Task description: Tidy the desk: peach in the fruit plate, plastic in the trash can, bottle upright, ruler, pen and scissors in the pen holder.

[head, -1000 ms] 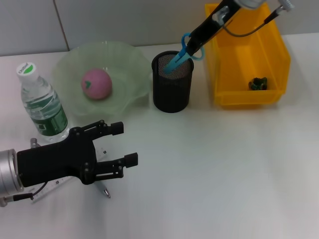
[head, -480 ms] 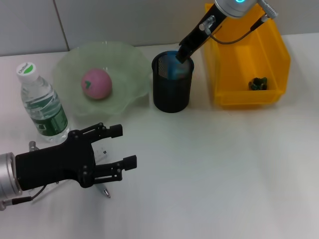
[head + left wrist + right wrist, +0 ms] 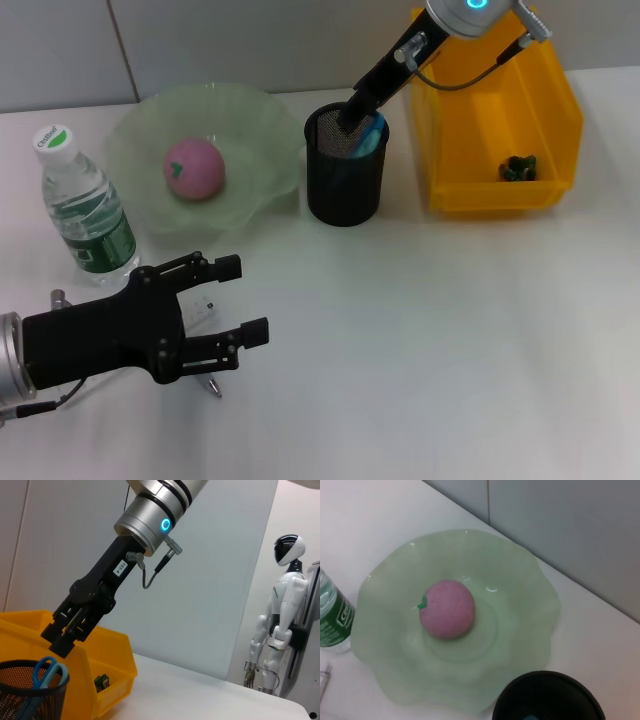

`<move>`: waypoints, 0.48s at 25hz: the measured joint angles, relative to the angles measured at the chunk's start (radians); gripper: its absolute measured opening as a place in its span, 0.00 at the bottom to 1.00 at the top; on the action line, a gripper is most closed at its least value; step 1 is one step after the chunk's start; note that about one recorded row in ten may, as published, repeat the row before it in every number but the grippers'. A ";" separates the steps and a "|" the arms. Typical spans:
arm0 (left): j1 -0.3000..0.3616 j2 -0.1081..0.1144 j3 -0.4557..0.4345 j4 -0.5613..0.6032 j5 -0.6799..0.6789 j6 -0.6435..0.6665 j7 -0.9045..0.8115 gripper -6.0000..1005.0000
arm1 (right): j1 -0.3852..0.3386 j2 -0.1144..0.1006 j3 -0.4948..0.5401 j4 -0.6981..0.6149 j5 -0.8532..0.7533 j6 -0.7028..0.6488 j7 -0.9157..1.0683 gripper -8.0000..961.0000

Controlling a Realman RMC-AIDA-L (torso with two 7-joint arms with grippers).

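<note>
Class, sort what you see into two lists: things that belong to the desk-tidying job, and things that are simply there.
Job: peach, fruit plate, bottle, scissors, pen holder, trash can, desk.

Simply there: white humanoid robot, grey wall.

The right claw is above the pen holder, so its tips are clear of the mesh rim. Only a blue sliver of the scissors shows there. At lower left, the left claw covers most of the ruler and pen. The small dark item in the trash can is too small to identify.
</note>
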 joint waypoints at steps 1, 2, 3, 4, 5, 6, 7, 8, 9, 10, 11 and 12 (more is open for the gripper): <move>0.000 0.001 0.000 0.001 0.000 0.002 0.000 0.86 | -0.006 0.004 0.000 -0.008 0.000 -0.003 0.000 0.52; 0.000 0.001 0.000 0.001 0.000 0.002 0.000 0.86 | -0.006 0.004 0.000 -0.008 0.000 -0.003 0.000 0.56; 0.000 0.001 0.000 0.001 0.000 0.002 0.000 0.86 | -0.011 0.007 0.000 -0.018 -0.001 -0.005 0.000 0.60; 0.000 0.001 0.000 0.001 0.000 0.002 0.000 0.86 | -0.011 0.007 0.000 -0.018 -0.001 -0.005 0.000 0.64; 0.000 0.001 0.000 0.001 0.000 0.002 0.000 0.86 | -0.017 0.010 0.000 -0.026 -0.001 -0.006 0.000 0.68; 0.000 0.001 0.000 0.001 0.000 0.002 0.000 0.86 | -0.025 0.014 0.000 -0.038 -0.001 -0.006 0.000 0.72; 0.002 0.001 0.000 0.002 0.000 0.004 0.000 0.86 | -0.033 0.019 0.000 -0.054 -0.001 -0.008 0.000 0.72; 0.004 0.001 0.000 0.003 0.000 0.004 -0.001 0.86 | -0.054 0.031 0.000 -0.095 0.001 -0.016 0.000 0.72; 0.004 0.001 0.000 0.003 0.000 0.004 -0.001 0.86 | -0.054 0.031 0.000 -0.095 0.001 -0.016 0.000 0.72; 0.006 0.002 0.000 0.003 0.000 0.005 -0.001 0.86 | -0.071 0.039 0.000 -0.125 0.004 -0.023 -0.001 0.72; 0.006 0.002 0.000 0.003 0.000 0.005 -0.001 0.86 | -0.087 0.047 -0.001 -0.156 0.007 -0.026 -0.004 0.72; 0.006 0.002 0.000 0.003 0.000 0.005 -0.001 0.86 | -0.106 0.056 -0.006 -0.191 0.013 -0.031 -0.007 0.72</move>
